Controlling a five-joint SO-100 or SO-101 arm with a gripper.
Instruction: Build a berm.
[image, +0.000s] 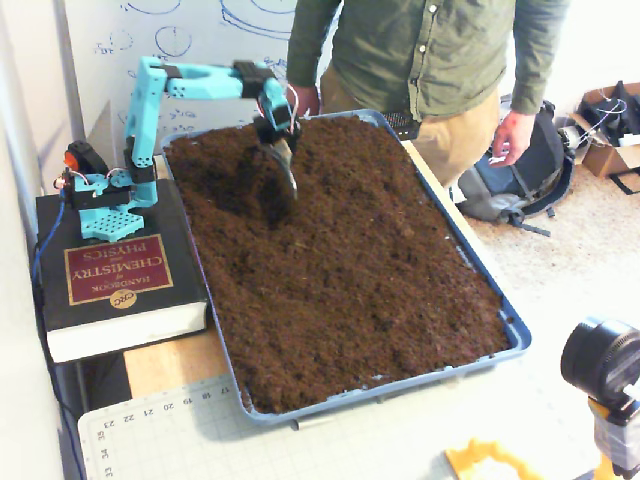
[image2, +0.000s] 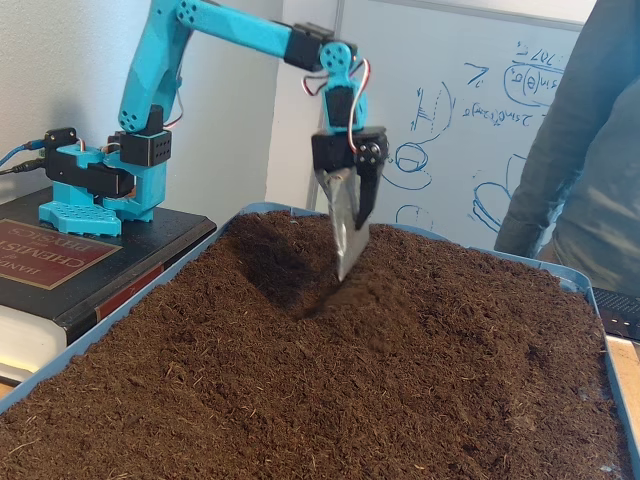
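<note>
- High fixed view: blue arm (image: 190, 80) stands on a thick book (image: 110, 275) at the left of a blue tray (image: 505, 330) full of brown soil (image: 350, 270). End effector (image: 287, 180) points down over the far left part of the soil, beside a darker hollow (image: 245, 185). Whether its fingers are spread or together, cannot tell here. A person (image: 430, 60) stands behind the tray.
- Low fixed view: end effector (image2: 346, 268) hangs upright, tip just clear of the soil (image2: 350, 400). A silvery blade hangs from the gripper, a separate black finger beside it on the right. The berm (image2: 400, 300), a low crumbly mound, lies just right of the tip; the hollow (image2: 275, 270) lies just left. Whiteboard (image2: 470, 130) behind.
</note>
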